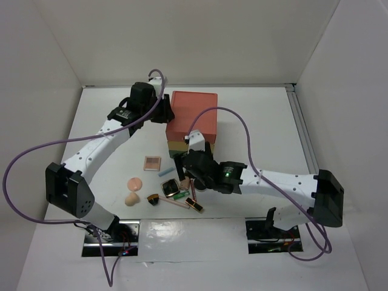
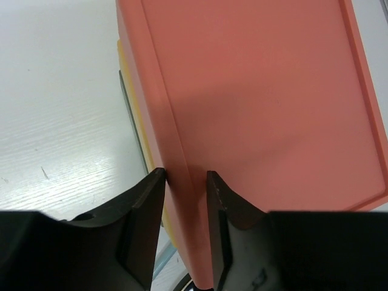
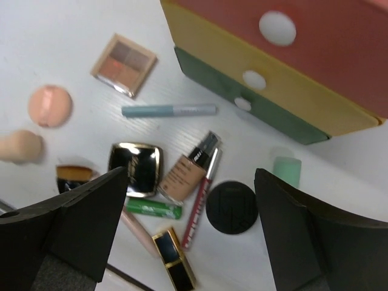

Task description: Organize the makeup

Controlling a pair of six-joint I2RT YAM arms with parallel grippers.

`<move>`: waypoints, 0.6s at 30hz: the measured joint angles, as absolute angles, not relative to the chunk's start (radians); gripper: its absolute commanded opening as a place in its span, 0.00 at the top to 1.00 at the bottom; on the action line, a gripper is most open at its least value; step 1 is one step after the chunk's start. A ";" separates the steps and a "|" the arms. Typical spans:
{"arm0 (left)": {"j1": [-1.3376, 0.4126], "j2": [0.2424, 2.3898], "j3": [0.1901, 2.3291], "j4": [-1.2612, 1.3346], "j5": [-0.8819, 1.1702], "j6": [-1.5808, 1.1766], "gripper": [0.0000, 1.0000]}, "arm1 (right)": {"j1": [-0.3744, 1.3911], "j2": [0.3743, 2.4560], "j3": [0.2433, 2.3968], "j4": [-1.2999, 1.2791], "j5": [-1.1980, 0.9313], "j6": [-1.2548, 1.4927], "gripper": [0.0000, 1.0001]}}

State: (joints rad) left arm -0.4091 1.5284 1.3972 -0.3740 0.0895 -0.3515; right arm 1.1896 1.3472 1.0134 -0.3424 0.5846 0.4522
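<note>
- Left gripper [image 2: 185,176] pinches the side rim of the orange drawer box [image 2: 260,91], likely steadying it.
- Right gripper [image 3: 189,176] hangs wide open, empty, above scattered makeup [image 3: 134,168], probably picking a target.

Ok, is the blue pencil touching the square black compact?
Apart. The right wrist view shows bare white table between the blue pencil and the square black compact.

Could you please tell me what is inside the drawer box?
The drawer box shows only shut fronts: orange drawer, yellow drawer, green drawer. Anything inside is hidden. The left gripper clamps its top edge.
</note>
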 measured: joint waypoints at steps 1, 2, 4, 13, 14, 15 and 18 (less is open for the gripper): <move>-0.408 1.528 1.397 -0.372 0.087 -0.352 0.60 | 1.182 1.347 1.013 -0.317 0.588 0.459 0.10; -0.407 1.526 1.397 -0.371 0.086 -0.352 0.62 | 1.173 1.347 1.013 -0.291 0.593 0.465 0.10; -0.406 1.525 1.397 -0.368 0.083 -0.351 0.63 | 1.121 1.347 1.013 -0.237 0.589 0.477 0.11; -0.410 1.524 1.386 -0.340 0.086 -0.373 0.73 | 0.893 1.401 1.029 -0.138 0.530 0.489 0.11; -0.410 1.526 1.386 -0.338 0.085 -0.373 0.75 | 0.884 1.410 1.030 -0.133 0.517 0.489 0.13; -0.410 1.528 1.386 -0.334 0.085 -0.374 0.75 | 0.875 1.416 1.031 -0.130 0.507 0.487 0.14; -0.410 1.546 1.393 -0.317 0.088 -0.377 0.78 | 0.834 1.431 1.035 -0.120 0.474 0.485 0.18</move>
State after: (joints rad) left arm -0.4103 1.5455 1.3933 -0.3168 0.0875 -0.3775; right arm 0.8345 1.4307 1.0348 -0.1204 0.4744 0.4847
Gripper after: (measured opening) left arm 0.338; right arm 0.846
